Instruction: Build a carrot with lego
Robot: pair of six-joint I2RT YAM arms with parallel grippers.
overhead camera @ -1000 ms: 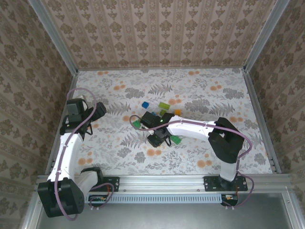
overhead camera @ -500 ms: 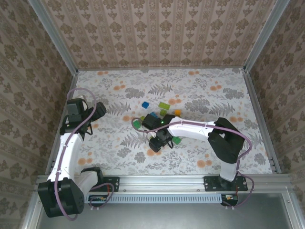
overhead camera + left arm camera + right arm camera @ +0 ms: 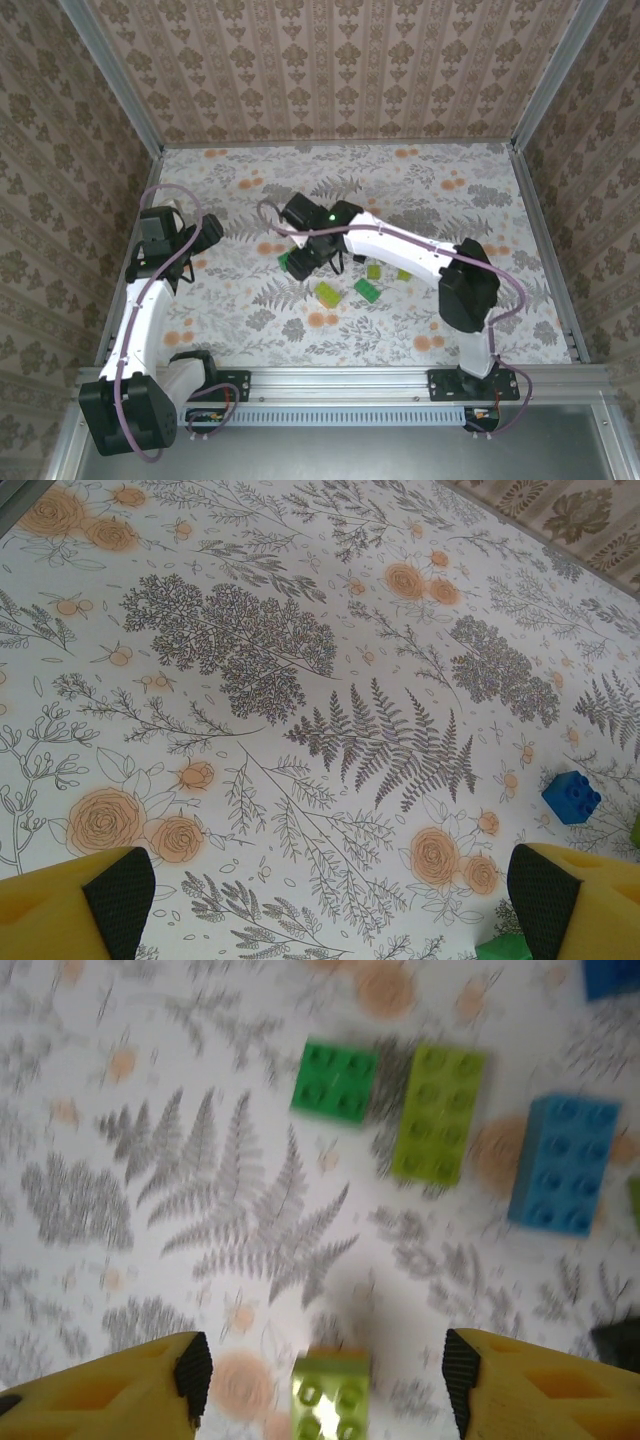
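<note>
Over the floral table (image 3: 200,1160), right gripper (image 3: 325,1360) spread, light green brick (image 3: 330,1400) lying below it; left gripper (image 3: 330,890) wide open.

Left arm (image 3: 140,318) folded at left side; left gripper (image 3: 325,895) jaws spread wide, empty. Right arm (image 3: 400,252) stretched leftward; right gripper (image 3: 320,1365) facing down, jaws apart, gripping nothing.

a: what encloses the work area?
b: three walls (image 3: 340,70), papered in beige with a brown damask stripe, joined by aluminium posts (image 3: 114,75).
a: and the surface?
b: a flat table (image 3: 460,200) under a white cloth printed with grey ferns and orange flowers. a metal rail (image 3: 340,380) runs along the near edge. the light is even.
</note>
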